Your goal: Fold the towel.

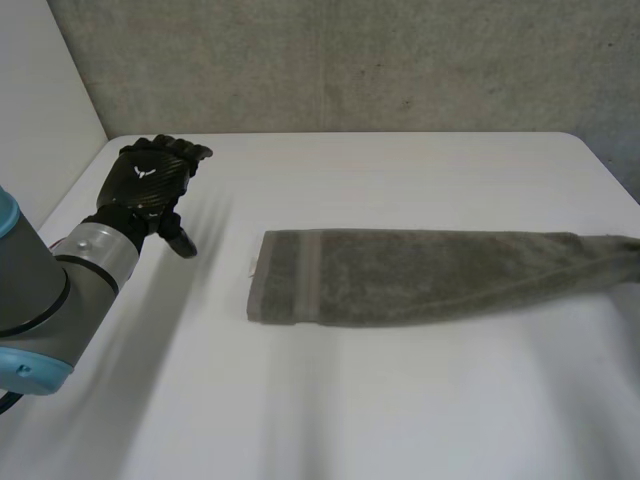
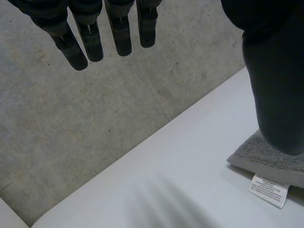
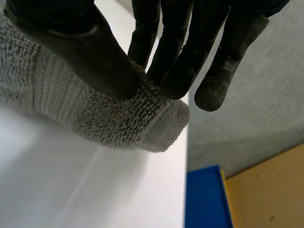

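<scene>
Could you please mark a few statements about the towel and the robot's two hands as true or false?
1. The grey terry towel lies as a long narrow strip on the white table. True.
2. The black left hand grips the towel. False: its fingers are straight, and it is apart from the towel and holds nothing.
3. The black right hand pinches one end of the towel between thumb and fingers. True.
4. The small white label sits at the end that the right hand holds. False: it sticks out at the opposite end, nearer the left hand.
</scene>
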Robot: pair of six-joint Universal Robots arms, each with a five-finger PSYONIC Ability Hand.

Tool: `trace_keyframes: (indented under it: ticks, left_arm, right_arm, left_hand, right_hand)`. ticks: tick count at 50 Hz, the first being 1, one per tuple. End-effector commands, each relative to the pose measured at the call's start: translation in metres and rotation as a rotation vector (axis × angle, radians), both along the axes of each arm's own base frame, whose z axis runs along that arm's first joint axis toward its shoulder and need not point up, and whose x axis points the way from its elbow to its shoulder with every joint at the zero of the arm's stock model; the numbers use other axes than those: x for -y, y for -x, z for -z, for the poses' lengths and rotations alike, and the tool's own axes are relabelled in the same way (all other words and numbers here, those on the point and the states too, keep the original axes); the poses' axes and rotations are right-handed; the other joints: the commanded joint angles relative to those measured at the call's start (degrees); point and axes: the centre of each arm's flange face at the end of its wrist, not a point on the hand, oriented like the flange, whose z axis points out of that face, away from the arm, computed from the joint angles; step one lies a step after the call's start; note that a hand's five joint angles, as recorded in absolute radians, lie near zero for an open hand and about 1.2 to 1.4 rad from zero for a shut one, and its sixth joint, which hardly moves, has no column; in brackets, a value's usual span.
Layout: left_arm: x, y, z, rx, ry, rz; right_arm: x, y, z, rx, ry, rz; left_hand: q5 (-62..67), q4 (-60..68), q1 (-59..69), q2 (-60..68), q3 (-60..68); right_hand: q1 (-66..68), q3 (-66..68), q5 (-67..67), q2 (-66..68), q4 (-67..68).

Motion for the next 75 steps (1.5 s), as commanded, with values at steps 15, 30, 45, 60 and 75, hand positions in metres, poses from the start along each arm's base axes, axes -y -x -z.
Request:
trace_keyframes:
  ticks: [15, 30, 45, 60, 75]
  left_arm:
    - [-0.007, 0.003, -0.002, -0.004, 0.009, 0.007]
    - [-0.009, 0.003, 0.006, 0.003, -0.015, 0.012]
    - [-0.033, 0.03, 0.009, 0.007, -0.02, 0.116]
    - [-0.071, 0.113, 0.033, 0.023, -0.04, 0.358]
    - [-0.041, 0.138, 0.067, 0.039, -0.058, 0.345]
  right_arm:
    - [-0.149, -0.332, -0.021, 0.149, 0.077, -0.872]
    - [-0.155, -0.341, 0.021, 0.081, 0.007, -0.772]
    - [-0.136, -0.224, 0.027, 0.084, -0.068, -0.522]
    - [-0.142, -0.211, 0.041, 0.084, -0.065, -0.503]
    - [-0.141, -0.214, 0.044, 0.099, -0.044, -0.528]
  left_hand:
    - [-12.39, -4.51, -4.57, -4.42, -3.62]
    - [-12.56, -4.67, -4.74, -4.59, -3.79]
    - [-11.72, -3.83, -3.9, -3.75, -2.95]
    - [-11.55, -3.66, -3.73, -3.58, -2.78]
    - [-10.37, -2.49, -2.55, -2.41, -1.6]
  right_hand:
    - [4.8, 3.83, 4.02, 5.95, 3.26]
    - [-56.71, -57.68, -57.49, -55.56, -58.25]
    - [-55.2, -56.16, -55.98, -54.05, -56.73]
    - [-52.35, -53.31, -53.13, -51.2, -53.89]
    - [-44.77, -45.74, -45.56, -43.63, -46.31]
